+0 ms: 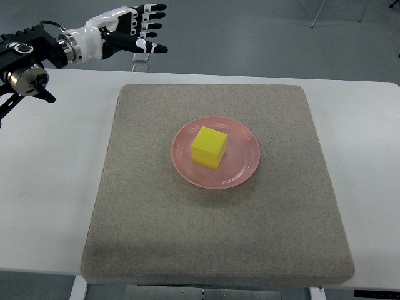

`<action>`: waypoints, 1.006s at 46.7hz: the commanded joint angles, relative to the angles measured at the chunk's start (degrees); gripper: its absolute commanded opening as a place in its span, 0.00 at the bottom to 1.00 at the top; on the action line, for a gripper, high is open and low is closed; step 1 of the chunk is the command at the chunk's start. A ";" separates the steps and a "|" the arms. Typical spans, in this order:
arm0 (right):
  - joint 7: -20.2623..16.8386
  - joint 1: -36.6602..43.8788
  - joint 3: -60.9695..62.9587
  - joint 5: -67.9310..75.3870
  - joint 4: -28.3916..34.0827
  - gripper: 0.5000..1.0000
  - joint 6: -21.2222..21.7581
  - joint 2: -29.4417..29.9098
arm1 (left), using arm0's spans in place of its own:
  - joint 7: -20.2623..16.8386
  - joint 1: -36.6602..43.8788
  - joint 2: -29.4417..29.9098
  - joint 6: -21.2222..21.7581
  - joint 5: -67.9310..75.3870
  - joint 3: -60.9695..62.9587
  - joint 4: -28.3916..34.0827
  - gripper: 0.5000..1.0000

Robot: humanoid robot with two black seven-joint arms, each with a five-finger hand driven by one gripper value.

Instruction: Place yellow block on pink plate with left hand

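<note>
Grey felt-like mat covers the middle of the white table, its near edge lying close to the table's near edge and its far edge stopping short of the far one. Bare white surface shows along the mat's left and right sides.

Near the centre of the mat, a little toward its far edge, rests the pink plate, round and shallow with a glossy rim. The yellow block sits on the plate, slightly left of the plate's middle, one corner turned toward the near edge; its top face is brighter than the two sides that show. Nothing touches the block.

Farther back, beyond the far-left corner of the mat, the left hand hangs over the table's far edge and the grey floor past it. Its arm comes in from the picture's left edge, black at the joints and white at the wrist. The fingers are stretched out straight, pointing right, lying side by side with small gaps, and hold nothing. The hand is well apart from plate and block.
</note>
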 commanded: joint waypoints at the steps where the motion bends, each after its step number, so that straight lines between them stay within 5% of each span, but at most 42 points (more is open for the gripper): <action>1: 0.00 0.00 0.00 -0.01 -0.03 0.85 -0.06 0.00 | 0.33 0.97 -0.25 -2.62 -6.30 -0.17 2.58 0.99; 11: 0.00 0.00 0.00 -0.01 -0.03 0.85 -0.06 0.00 | 1.12 1.77 -0.25 -5.34 -18.26 -0.34 5.66 0.99; 21: 0.00 0.00 0.00 -0.01 0.06 0.85 -0.06 0.00 | 5.87 4.14 -0.60 -9.13 -28.63 -0.61 9.62 0.99; 47: 0.00 0.00 0.00 0.08 0.06 0.85 0.11 0.00 | 6.14 6.16 -0.07 -12.38 -29.34 -0.70 12.87 0.99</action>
